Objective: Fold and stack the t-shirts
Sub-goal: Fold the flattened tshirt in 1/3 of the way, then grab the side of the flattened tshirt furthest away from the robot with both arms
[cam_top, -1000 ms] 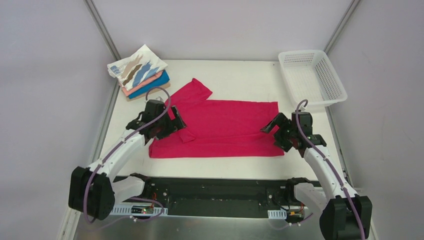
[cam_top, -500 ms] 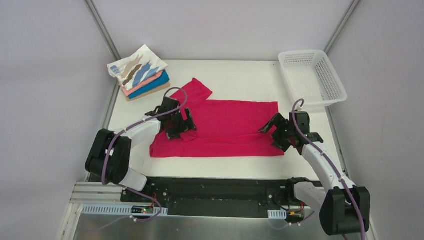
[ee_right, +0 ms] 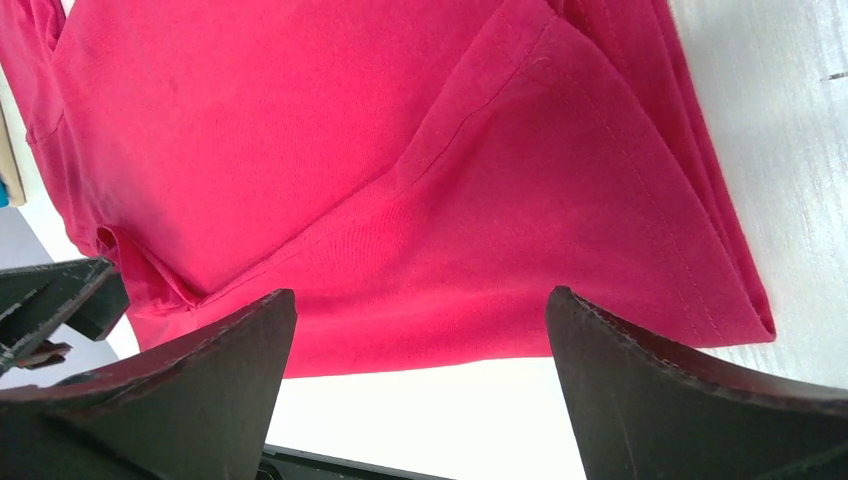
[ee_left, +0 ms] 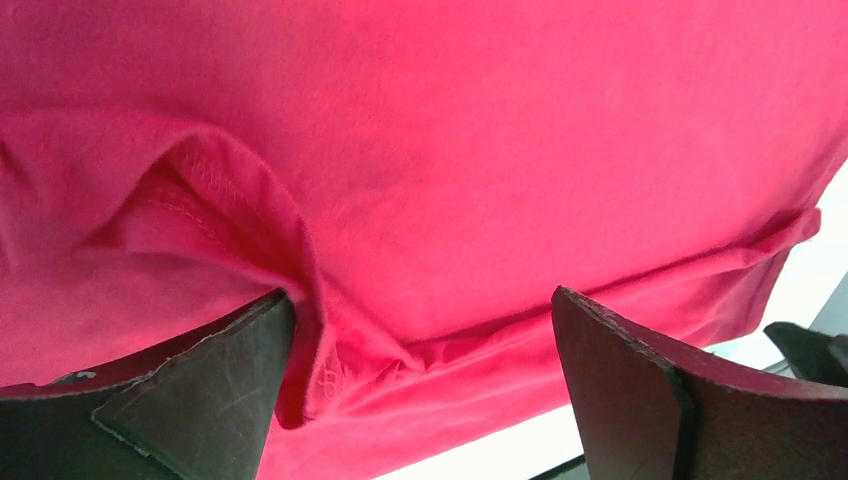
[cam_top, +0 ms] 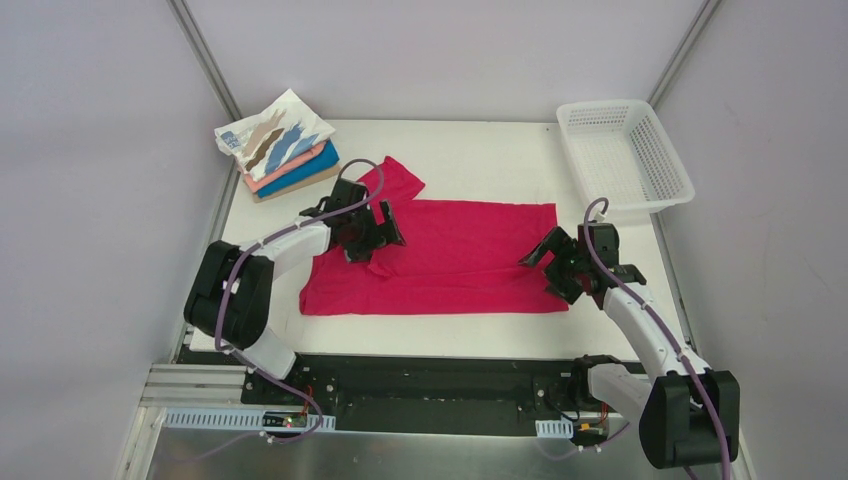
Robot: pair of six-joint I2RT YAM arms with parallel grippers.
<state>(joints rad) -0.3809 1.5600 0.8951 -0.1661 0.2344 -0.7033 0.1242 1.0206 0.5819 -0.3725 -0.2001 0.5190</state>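
Note:
A crimson-pink t-shirt (cam_top: 460, 255) lies partly folded and flat mid-table, one sleeve (cam_top: 392, 180) sticking out toward the back left. My left gripper (cam_top: 378, 243) hovers open over the shirt's left part. In the left wrist view its jaws (ee_left: 420, 300) straddle a puckered fold of the cloth (ee_left: 330, 350) without pinching it. My right gripper (cam_top: 545, 268) stands open at the shirt's right end; its wrist view shows the jaws (ee_right: 420, 295) above the shirt's near hem (ee_right: 450, 330). Folded t-shirts (cam_top: 280, 150) are stacked at the back left, the white streaked one on top.
A white mesh basket (cam_top: 625, 155) stands at the back right corner. White table (cam_top: 470, 150) shows behind the shirt and along its near edge (ee_right: 420, 410). A black rail (cam_top: 430, 385) with the arm bases runs along the front.
My left arm has swung from the shirt's left edge inward and toward the back, onto the cloth near the sleeve. The right gripper has barely shifted. Both stay open.

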